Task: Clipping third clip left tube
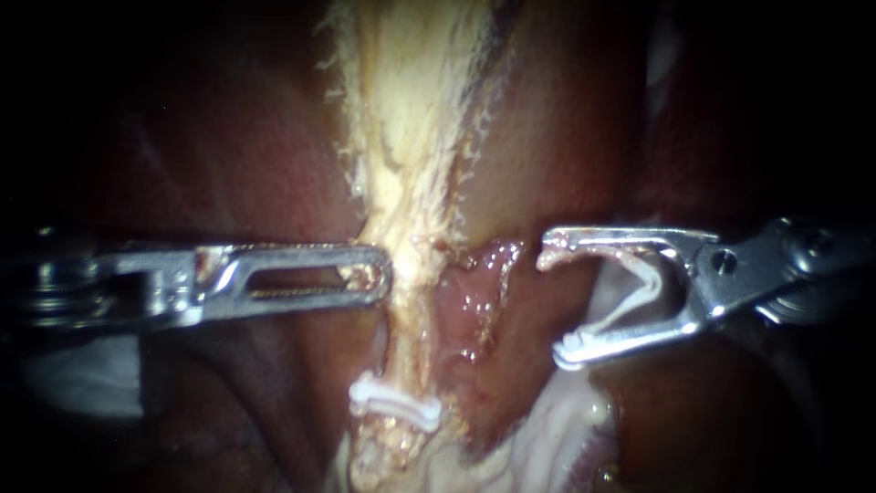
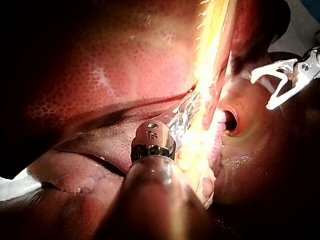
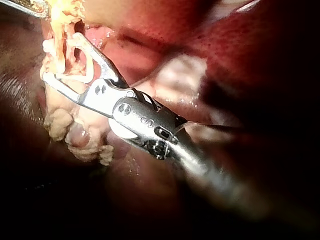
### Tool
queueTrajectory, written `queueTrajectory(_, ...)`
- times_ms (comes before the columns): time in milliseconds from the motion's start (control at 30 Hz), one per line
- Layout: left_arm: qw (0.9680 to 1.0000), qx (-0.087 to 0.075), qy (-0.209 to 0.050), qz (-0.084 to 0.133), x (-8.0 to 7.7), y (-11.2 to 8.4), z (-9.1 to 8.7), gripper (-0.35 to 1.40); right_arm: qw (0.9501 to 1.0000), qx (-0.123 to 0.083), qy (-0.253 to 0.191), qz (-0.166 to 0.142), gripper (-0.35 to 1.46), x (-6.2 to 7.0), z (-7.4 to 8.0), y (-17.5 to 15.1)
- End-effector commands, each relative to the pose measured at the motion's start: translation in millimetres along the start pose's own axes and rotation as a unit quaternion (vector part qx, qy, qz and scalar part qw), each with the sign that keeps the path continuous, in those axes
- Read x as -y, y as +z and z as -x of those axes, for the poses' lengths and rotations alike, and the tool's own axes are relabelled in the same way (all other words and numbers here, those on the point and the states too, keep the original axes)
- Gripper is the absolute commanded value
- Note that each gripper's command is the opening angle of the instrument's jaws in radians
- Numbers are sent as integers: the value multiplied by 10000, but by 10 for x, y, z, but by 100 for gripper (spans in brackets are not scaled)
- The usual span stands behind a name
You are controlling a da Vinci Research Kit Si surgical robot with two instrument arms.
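left instrument (image 1: 383,274) level, claw clenched on pale yellow fibrous tube (image 1: 411,164) | right instrument (image 1: 554,301) claw grasping splayed white plastic clip (image 1: 628,308), just right of tube

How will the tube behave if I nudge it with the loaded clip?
Probably floppy: the tube looks thin and frayed, tensioned only by the left instrument. Likely slippery: wet sheen around it. It may slide off the open clip in the right instrument.

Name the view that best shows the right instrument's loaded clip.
Endoscope view: the white clip shows side-on, open, in the right instrument. The left wrist view has it far off; the right wrist view blends it into pale tissue.
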Motion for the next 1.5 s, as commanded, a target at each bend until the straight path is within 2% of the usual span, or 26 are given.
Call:
queueTrajectory(33,10000,-4,0,-1,0,-1,0,-35,10000,7,-1,14,60,1,1,0)
queueTrajectory(167,10000,-51,-11,-31,4,-17,3,-35,10000,4,-32,-2,60,6,8,6)
queueTrajectory(300,10000,-2,-26,34,6,-43,8,-35,9998,97,154,-101,60,11,18,22)
queueTrajectory(433,10000,19,-35,86,7,-60,11,-35,9989,179,392,-179,60,15,32,45)
queueTrajectory(633,9999,38,-41,86,9,-65,9,-35,9972,250,622,-319,60,15,63,91)
queueTrajectory(833,9999,41,-43,89,10,-67,8,-35,9956,275,812,-373,60,6,94,132)
queueTrajectory(1000,9999,42,-45,90,11,-69,7,-35,9946,391,885,-382,60,-1,113,155)
queueTrajectory(1200,9999,45,-47,93,13,-70,5,-35,9942,433,910,-369,60,-10,121,168)
queueTrajectory(1500,9999,61,-54,88,16,-71,4,-35,9934,402,951,-491,60,-14,117,190)
